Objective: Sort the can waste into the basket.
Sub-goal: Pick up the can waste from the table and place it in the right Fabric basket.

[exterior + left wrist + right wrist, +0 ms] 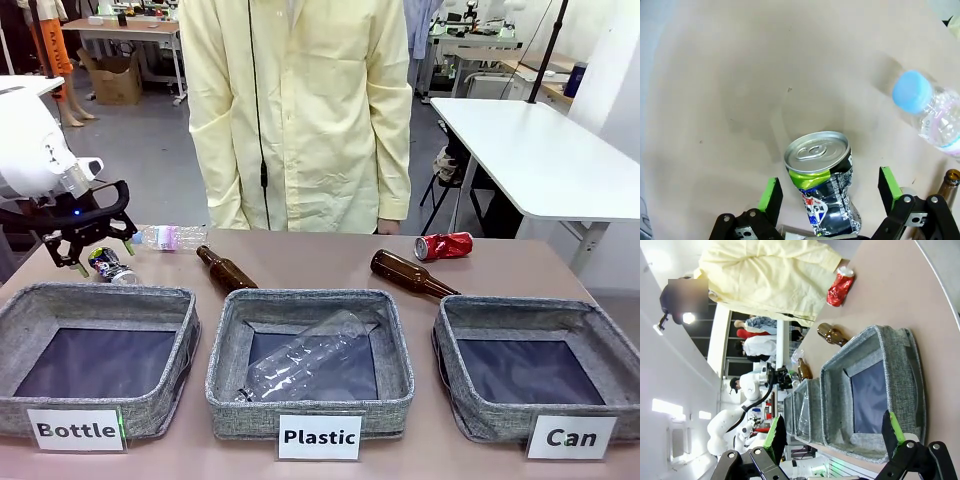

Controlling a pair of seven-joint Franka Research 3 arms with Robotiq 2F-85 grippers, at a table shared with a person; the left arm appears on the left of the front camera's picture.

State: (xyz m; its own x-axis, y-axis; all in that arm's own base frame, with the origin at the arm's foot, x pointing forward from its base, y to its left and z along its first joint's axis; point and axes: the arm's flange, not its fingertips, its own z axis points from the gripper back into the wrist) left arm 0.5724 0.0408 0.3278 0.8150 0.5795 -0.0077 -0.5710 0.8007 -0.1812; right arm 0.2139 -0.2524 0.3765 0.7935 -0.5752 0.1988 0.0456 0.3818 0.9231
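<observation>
Left wrist view: the left hand [830, 193] is wide open around the dark can [824, 172], not touching it. Close slowly on its dented middle, then lift straight up. The right hand [834, 432] is open and empty. On the desk [320, 265], the Can basket [520, 303] sits at 4 o'clock and the red can [443, 245] at 1 o'clock.

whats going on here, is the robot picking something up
The robot is sorting cans. Its left tool is open and straddles the dark can at the table's far left, with gaps on both sides, so nothing is gripped yet. The red can lies on its side near the person, who stands at the far edge. The Can basket is empty, and the open right tool points toward it.
</observation>
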